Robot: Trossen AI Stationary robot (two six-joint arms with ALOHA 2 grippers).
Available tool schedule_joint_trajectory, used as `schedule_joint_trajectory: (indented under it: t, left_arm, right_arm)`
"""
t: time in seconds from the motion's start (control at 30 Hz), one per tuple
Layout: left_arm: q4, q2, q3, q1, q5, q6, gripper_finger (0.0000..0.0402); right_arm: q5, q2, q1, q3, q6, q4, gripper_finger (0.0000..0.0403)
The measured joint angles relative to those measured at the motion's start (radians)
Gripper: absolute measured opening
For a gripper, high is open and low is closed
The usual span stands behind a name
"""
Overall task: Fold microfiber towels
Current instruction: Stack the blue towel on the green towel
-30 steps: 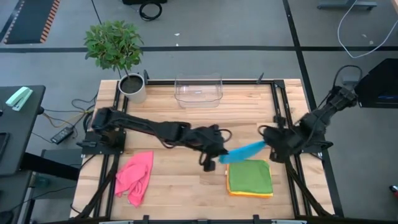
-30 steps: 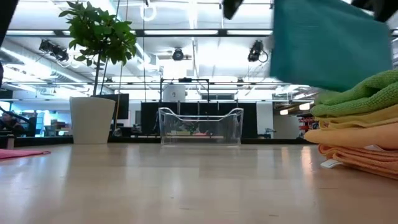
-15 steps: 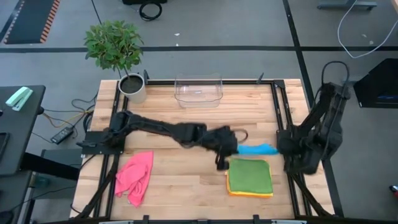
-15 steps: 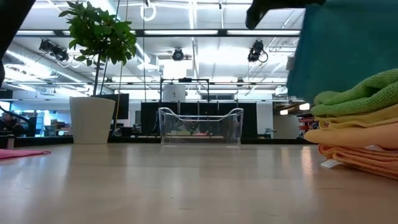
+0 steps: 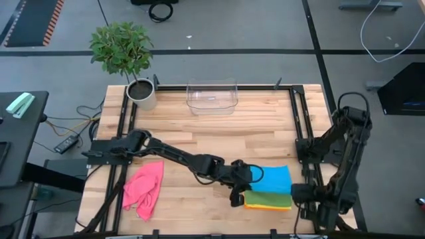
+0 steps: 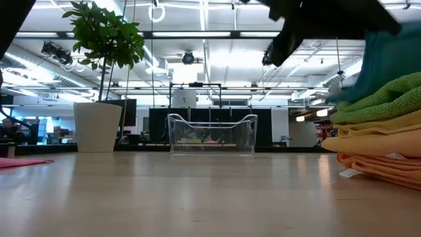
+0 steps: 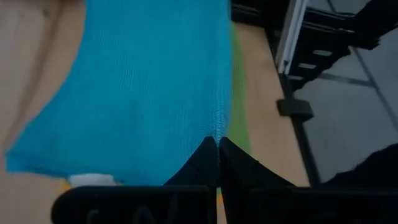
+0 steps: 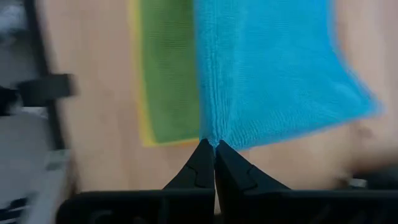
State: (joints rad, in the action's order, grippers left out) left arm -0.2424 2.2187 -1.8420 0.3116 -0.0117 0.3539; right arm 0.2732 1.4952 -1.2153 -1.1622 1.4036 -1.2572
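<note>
**Blue towel held over the folded stack by both grippers**

The wooden table point(image 5: 199, 143) fills the middle of the high view, framed by dark rails. The left arm reaches from the table's left side across to the near right part of the top, and the right arm bends down beside the table's right edge.

A potted plant point(image 5: 123, 53) stands at the far left corner, and a clear plastic bin point(image 5: 212, 97) sits at the middle of the far edge.

On the near right part of the table lies a stack of folded towels point(image 5: 269, 198): a green towel point(image 6: 378, 102) on top, with yellow and orange layers under it, as the low view shows. A blue towel point(image 5: 273, 178) is spread over the far part of this stack, covering much of the green one.

A pink towel point(image 5: 145, 188) lies crumpled on the near left part of the table, well apart from the stack.

The left gripper point(image 7: 217, 146) is clenched on one edge of the blue towel, at the stack's left side. The right gripper point(image 8: 213, 148) is pinched tight on the opposite edge of the same towel, with the green and yellow layers showing just beyond it.
</note>
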Motion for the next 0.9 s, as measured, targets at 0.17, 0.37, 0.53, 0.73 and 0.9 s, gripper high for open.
schedule_joint_trajectory:
  t: [0.17, 0.37, 0.53, 0.73, 0.9]
  left_arm:
    - [0.004, 0.015, -0.002, 0.013, 0.059, 0.038, 0.0009]
    - [-0.007, 0.016, -0.001, 0.02, 0.126, 0.055, 0.0012]
    - [-0.017, 0.015, -0.001, 0.015, 0.136, 0.062, 0.0048]
    - [-0.05, 0.014, 0.0, 0.009, 0.168, 0.081, 0.0101]
    - [-0.053, 0.006, -0.016, -0.021, 0.208, 0.082, 0.0141]
  right_arm:
    - [0.009, 0.046, -0.001, -0.001, 0.0, 0.09, 0.0002]
    - [0.013, 0.099, 0.005, -0.002, -0.006, 0.148, 0.0002]
    - [-0.009, 0.115, 0.005, -0.002, -0.014, 0.185, 0.0012]
    - [-0.014, 0.077, -0.002, -0.001, -0.016, 0.199, 0.0044]
    - [-0.016, 0.04, 0.007, -0.001, -0.015, 0.201, 0.0083]
